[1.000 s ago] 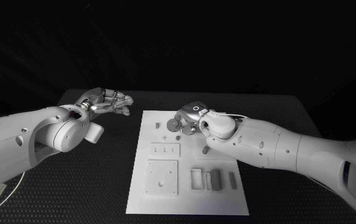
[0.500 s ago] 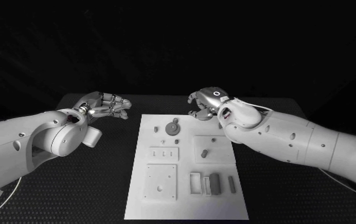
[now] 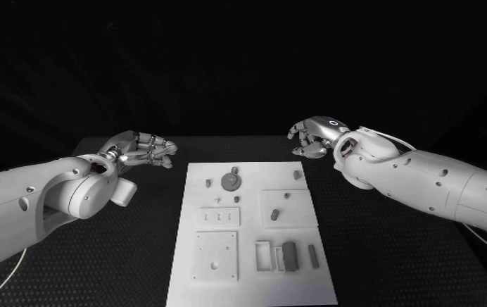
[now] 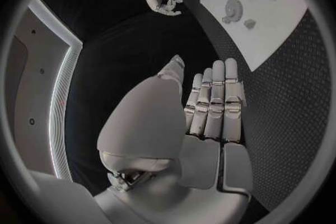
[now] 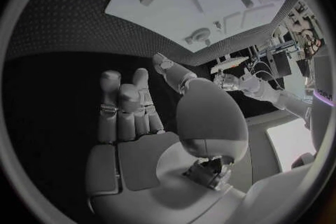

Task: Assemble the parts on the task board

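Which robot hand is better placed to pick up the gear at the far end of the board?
Probably the left robot hand: open, hovering just off the task board edge nearest the gear; the right robot hand looks farther off.

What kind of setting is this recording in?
Likely a robotics lab test bench: a black table against a dark backdrop, a white task board of small parts, and an equipment rack in the right wrist view.
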### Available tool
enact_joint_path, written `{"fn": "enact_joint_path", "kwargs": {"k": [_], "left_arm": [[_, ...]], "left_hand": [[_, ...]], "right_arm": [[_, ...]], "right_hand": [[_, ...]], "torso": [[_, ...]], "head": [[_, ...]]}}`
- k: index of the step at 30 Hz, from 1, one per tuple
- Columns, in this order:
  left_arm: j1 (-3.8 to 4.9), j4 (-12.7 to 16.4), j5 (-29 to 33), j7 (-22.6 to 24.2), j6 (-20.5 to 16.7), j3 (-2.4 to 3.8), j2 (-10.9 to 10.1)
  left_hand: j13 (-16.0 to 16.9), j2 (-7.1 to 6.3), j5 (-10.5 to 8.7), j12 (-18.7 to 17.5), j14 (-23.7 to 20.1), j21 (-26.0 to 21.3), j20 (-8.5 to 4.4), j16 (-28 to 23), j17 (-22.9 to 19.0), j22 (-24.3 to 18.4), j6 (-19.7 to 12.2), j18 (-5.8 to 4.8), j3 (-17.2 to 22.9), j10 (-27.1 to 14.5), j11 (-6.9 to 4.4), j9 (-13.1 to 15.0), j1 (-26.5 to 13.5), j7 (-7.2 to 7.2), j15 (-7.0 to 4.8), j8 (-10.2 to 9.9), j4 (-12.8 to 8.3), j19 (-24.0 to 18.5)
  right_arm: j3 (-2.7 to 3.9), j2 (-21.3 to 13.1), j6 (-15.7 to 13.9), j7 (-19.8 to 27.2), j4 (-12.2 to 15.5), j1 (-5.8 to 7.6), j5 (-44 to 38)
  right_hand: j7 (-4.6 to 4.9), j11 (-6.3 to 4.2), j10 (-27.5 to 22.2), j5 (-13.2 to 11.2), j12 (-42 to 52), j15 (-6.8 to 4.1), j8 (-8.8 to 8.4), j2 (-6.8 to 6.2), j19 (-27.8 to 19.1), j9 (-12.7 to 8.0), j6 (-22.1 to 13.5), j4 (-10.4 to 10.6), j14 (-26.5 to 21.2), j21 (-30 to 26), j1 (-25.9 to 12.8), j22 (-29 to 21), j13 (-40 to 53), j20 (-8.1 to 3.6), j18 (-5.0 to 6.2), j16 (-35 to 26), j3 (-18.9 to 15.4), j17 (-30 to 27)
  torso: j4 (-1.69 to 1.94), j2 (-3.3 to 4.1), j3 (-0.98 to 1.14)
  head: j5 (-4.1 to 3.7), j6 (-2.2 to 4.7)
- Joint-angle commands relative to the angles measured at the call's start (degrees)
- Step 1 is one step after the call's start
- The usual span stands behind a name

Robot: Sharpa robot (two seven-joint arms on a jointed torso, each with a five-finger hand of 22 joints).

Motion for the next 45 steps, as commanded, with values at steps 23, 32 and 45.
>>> {"fn": "enact_joint_path", "kwargs": {"k": [23, 32, 45], "left_arm": [[-0.85, -1.0, -0.1, 1.1, 1.8, 0.02, 0.5], [-0.85, -1.0, -0.2, 0.8, 2.1, 0.02, 0.5], [-0.85, -0.8, -0.2, 0.6, 2.1, 0.02, 0.3]], "left_hand": [[0.2, 0.41, -0.21, 0.0, 0.6, -0.5, -0.17, -0.9, 0.5, 0.3, 0.6, 0.78, -0.2, 0.8, -0.05, 0.1, 0.7, -0.94, 0.05, 0.2, -0.1, 0.5], [0.1, 0.42, -0.21, -0.1, 0.6, -0.5, -0.17, -0.9, 0.6, 0.3, 0.6, 0.77, -0.3, 0.6, 0.04, 0.1, 0.8, -0.84, 0.05, 0.2, -0.1, 0.5], [0.1, 0.37, -0.21, -0.3, 0.6, -0.6, -0.16, -1.1, 0.7, 0.3, 0.4, 0.76, -0.4, 0.5, 0.12, 0.1, 0.7, -0.59, 0.06, 0.1, -0.1, 0.5]], "right_arm": [[-1.13, 0.7, 5.4, 14.4, -9.1, -5.56, 5.6], [-1.13, 2.6, 4.3, 14.4, -10.9, -7.04, 6.2], [-1.12, 3.4, 1.3, 13.8, -12.2, -7.38, 8.9]], "right_hand": [[0.94, 0.68, 2.4, 0.0, -14.6, 0.51, 0.64, -1.59, -0.7, 0.1, -0.4, -0.3, -1.1, -0.9, 0.2, 0.5, -14.5, 0.85, 3.58, -0.2, -0.8, -1.1], [1.45, 1.07, 2.8, 0.0, -15.0, 0.87, 0.3, -1.36, -0.5, -0.1, -1.2, 0.3, -1.1, -1.0, 0.0, 0.5, -15.2, 0.83, 3.58, -0.1, -0.9, -1.2], [1.88, 1.42, 3.3, 0.0, -15.1, 1.2, 0.25, -0.93, -0.1, -0.2, -1.3, 1.3, -0.8, -0.9, -0.5, 0.5, -15.6, 0.72, 3.58, 0.2, -1.1, -1.2]], "torso": [[-0.45, 0.15, 0.68], [-0.35, 0.1, 0.53], [-0.46, 0.07, 0.42]], "head": [[-0.26, -0.15], [-0.26, -0.45], [-0.26, -0.53]]}}
